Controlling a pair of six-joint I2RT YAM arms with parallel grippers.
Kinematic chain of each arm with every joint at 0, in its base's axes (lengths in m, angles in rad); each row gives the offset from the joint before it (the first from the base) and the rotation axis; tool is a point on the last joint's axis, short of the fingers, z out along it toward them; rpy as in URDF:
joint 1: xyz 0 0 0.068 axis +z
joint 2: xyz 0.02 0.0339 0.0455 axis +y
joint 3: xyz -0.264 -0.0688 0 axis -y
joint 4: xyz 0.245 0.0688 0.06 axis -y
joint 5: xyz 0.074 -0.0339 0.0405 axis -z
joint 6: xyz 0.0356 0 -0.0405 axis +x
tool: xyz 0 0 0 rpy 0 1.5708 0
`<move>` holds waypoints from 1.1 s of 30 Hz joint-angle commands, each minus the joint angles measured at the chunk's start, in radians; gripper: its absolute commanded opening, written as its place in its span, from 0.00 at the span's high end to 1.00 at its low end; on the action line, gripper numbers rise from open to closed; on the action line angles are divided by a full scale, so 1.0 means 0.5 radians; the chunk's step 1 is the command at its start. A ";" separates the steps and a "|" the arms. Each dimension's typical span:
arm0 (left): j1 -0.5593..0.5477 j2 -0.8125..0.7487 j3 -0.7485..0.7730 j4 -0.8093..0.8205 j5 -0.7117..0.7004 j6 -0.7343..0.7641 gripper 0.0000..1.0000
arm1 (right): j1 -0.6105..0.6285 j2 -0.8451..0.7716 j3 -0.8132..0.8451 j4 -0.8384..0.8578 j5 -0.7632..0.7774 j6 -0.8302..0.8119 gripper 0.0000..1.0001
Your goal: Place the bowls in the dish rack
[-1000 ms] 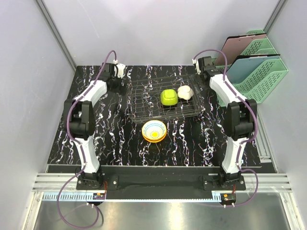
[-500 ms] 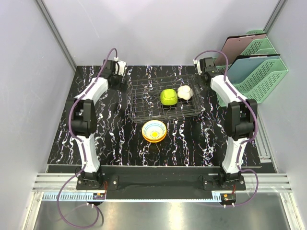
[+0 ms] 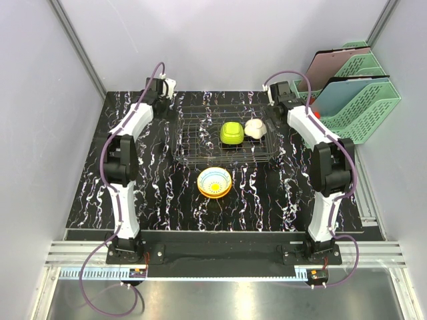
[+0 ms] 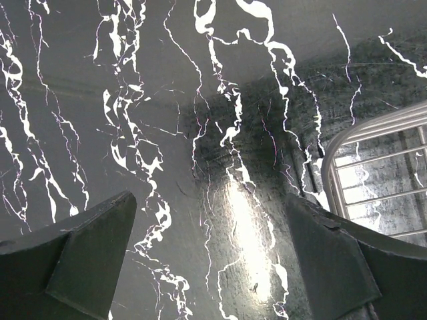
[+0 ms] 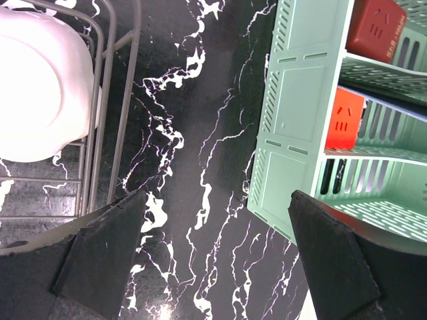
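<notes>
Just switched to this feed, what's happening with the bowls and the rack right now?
Neither arm is holding anything. The left gripper is open over the table by the far left corner of the dish rack. The right gripper is open between the rack's far right end and the green file trays. A lime green bowl and a white bowl sit side by side in the rack. A patterned bowl with an orange rim sits on the table just in front of it, not yet loaded.

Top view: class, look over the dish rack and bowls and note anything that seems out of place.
One thing: the orange-rimmed patterned bowl sits on the table just in front of the dish rack, not in it. The lime green bowl and white bowl are inside.
</notes>
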 commanded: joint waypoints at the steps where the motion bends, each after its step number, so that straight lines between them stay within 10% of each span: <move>1: -0.113 -0.149 -0.105 0.061 0.132 -0.075 0.01 | 0.188 0.042 -0.005 -0.091 -0.124 0.104 0.00; 9: -0.107 -0.920 -0.771 0.092 0.267 0.053 0.01 | 0.139 -0.452 -0.055 -0.262 -0.196 0.031 0.00; 21: -0.113 -2.116 -1.578 -0.239 0.850 0.403 0.01 | 0.310 -0.999 -0.364 -0.683 -1.258 -0.141 0.06; 33: -0.202 -2.178 -1.741 -0.242 0.731 0.483 0.01 | 0.602 -0.704 -0.414 -0.732 -1.586 0.037 0.20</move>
